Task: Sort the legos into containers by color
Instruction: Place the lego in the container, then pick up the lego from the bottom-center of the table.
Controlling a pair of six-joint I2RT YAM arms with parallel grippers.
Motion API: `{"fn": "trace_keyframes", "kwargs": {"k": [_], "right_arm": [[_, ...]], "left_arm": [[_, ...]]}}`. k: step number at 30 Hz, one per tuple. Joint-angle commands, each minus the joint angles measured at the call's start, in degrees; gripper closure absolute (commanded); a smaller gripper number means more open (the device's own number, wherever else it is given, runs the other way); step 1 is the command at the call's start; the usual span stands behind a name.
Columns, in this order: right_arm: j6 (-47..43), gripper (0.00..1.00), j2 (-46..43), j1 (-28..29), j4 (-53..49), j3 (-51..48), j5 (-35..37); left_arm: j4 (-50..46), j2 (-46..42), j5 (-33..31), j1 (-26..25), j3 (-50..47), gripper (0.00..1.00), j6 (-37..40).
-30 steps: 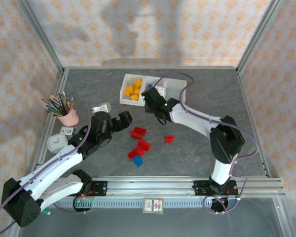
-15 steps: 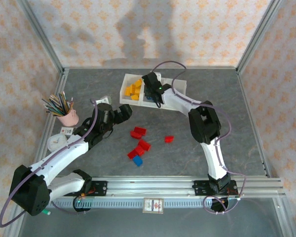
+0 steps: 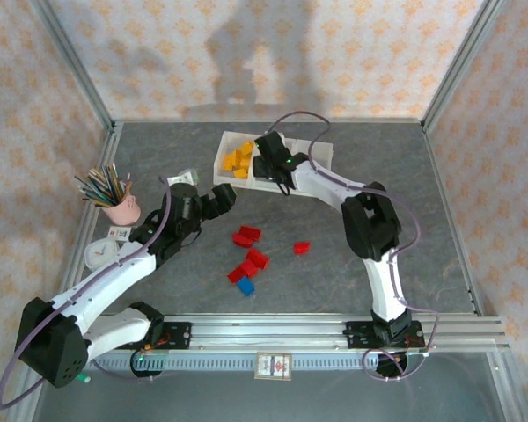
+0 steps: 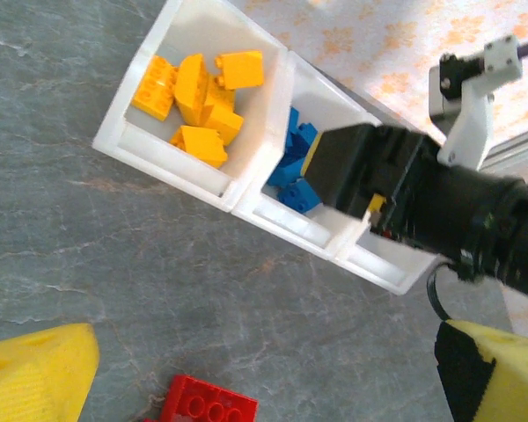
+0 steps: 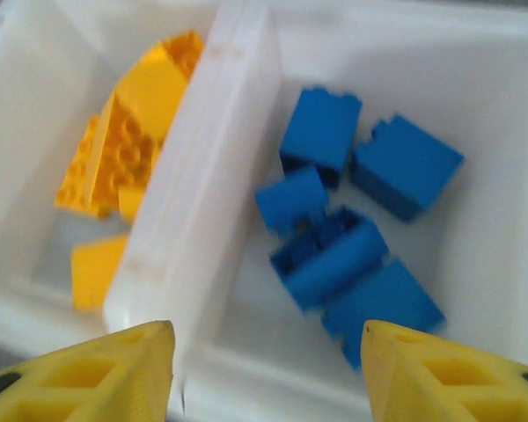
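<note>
clearance first: the right hand (image 5: 266,369), spread and empty over the blue bricks (image 5: 352,237) in the middle compartment of the tray (image 3: 321,156), should lift straight clear of the divider (image 5: 220,132), while the left hand (image 4: 264,378), likewise spread, stays aside above the worktop (image 3: 334,272).

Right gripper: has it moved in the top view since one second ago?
Yes. The right gripper went up the view, from the near side of the tray to over the blue legos in it.
</note>
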Motion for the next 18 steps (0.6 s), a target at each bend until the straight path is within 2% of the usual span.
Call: {"fn": "trace_keyframes", "kwargs": {"k": [1, 7, 12, 18], "right_arm": [[-0.9, 0.40, -9.0, 2.2, 1.3, -6.7, -1.8], [-0.8, 0.34, -19.3, 7.4, 0.0, -20.3, -2.6], [3.3, 0.31, -24.6, 13.2, -4.1, -26.9, 0.2], [8.6, 0.28, -28.2, 23.7, -5.7, -33.6, 2.8]], "left_arm": [[-2.7, -2.4, 3.5, 0.7, 1.1, 0.01, 0.9], [-8.5, -6.7, 7.7, 0.7, -0.9, 0.01, 1.3], [-13.1, -11.6, 8.5, 0.7, -3.9, 0.01, 0.4], [-19.1, -17.2, 8.1, 0.7, -7.1, 0.01, -1.8]]}}
